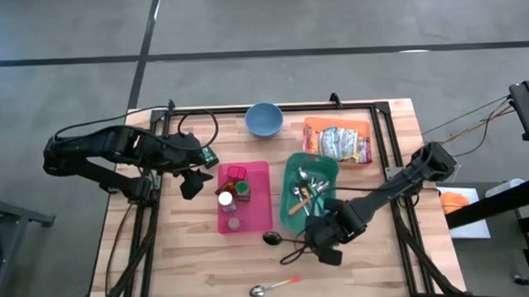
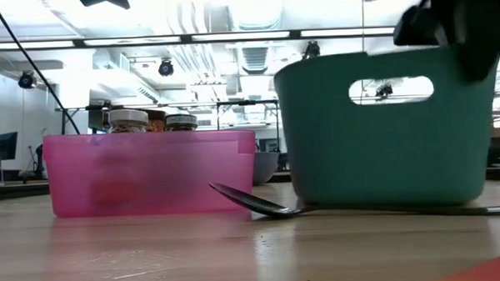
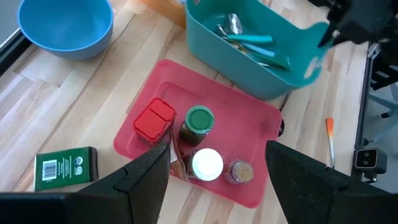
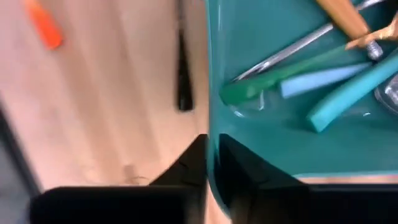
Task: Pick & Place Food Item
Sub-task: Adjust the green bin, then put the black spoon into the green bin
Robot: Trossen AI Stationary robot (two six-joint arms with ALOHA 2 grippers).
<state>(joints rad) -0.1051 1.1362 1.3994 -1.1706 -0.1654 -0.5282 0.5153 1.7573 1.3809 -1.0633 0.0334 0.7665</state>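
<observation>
A teal bin [image 1: 333, 164] with several utensils inside stands on the table at centre right. My right gripper [image 4: 211, 168] points down at the bin's near wall and is shut on it; it shows in the high view [image 1: 323, 237]. A pink tray [image 1: 259, 191] to the bin's left holds spice jars [image 3: 199, 119]. A snack bag [image 1: 342, 144] lies on an orange tray at the far right. My left gripper [image 3: 214, 186] hovers open above the table, left of the pink tray [image 1: 193, 182], near a green box [image 1: 210, 155]. My right gripper has the rim of the teal bin's near wall [image 4: 211, 134] between its fingers, one finger inside the bin and one outside. The fingers come from above, pointing down. In the low view the bin [image 2: 383, 144] stands upright with its bottom on the table.
A blue bowl [image 1: 263, 119] stands at the far edge. A black spoon [image 1: 273, 239] lies in front of the bin, its handle running under my right gripper. A spoon with an orange handle [image 1: 274, 287] lies near the front edge. Bare wood shows at the near left.
</observation>
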